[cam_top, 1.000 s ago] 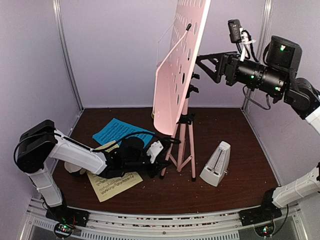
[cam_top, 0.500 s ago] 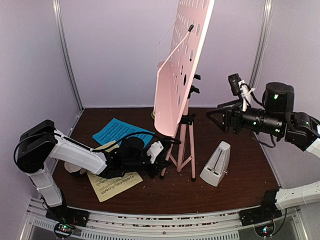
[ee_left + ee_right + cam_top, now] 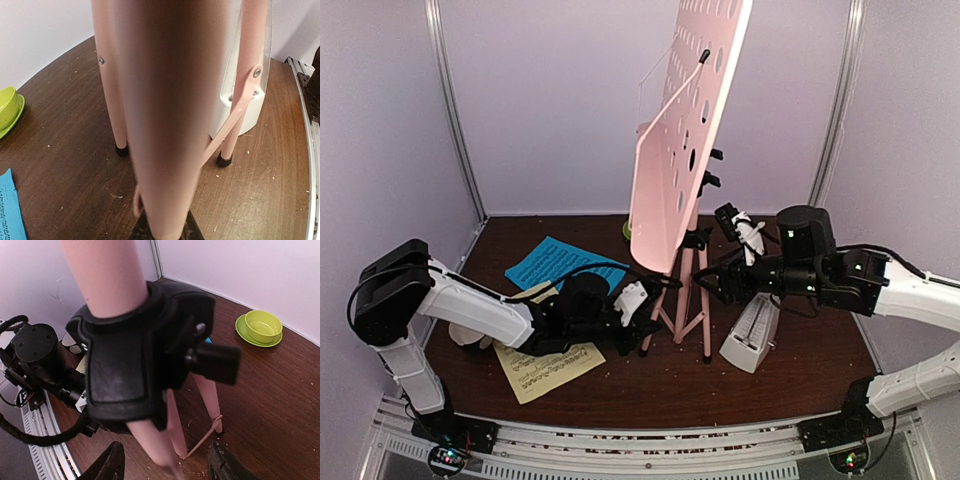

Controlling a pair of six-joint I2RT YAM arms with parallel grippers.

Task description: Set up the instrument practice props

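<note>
**Music stand up, pages still to be mounted.** On the left, the blue page (image 3: pixel 555 262) and the pale-yellow page (image 3: pixel 545 370) are seen lying flat on the table, not yet placed on the stand, the yellow one partly covered by the left arm. The left gripper (image 3: pixel 645 312) is clamped on a front leg of the pink music stand (image 3: pixel 660 200). The stand is set upright at centre on spread tripod legs, its desk bare. The right gripper (image 3: pixel 167 465) is being closed at the stand's post, not yet grasping it; whether the post is straddled cannot be told. Just right, the white metronome (image 3: pixel 752 330) is stood upright. The job is judged about half done. The dark wooden table (image 3: pixel 790 385) is flecked with crumbs and enclosed by pale lilac walls (image 3: pixel 550 100).
</note>
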